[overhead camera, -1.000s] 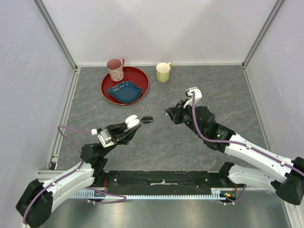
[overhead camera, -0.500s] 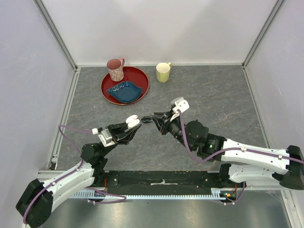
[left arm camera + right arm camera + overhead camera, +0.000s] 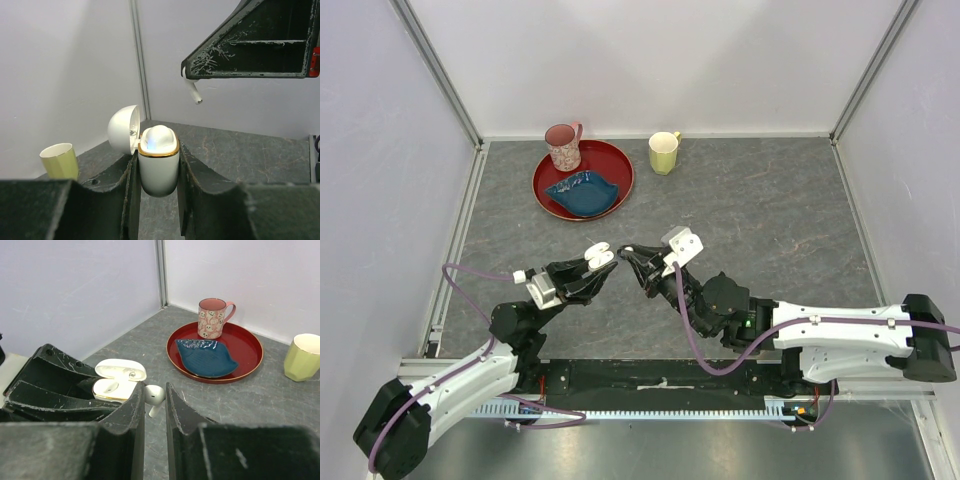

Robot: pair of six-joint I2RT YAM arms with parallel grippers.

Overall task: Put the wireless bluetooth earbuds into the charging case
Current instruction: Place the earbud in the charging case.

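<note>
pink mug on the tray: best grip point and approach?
Probably the rim wall, from above. The pink mug stands upright with its mouth open, so its wall can be pinched there. Its handle points sideways toward the yellow cup, and the blue dish blocks a low approach from the near side.

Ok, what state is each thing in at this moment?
charging case: lid open, upright, clamped in the left gripper
earbud: pinched in the right gripper, clear of the case, not yet inserted
pink mug: upright on the red tray
blue dish: lying on the tray
yellow cup: upright, off the tray
</note>
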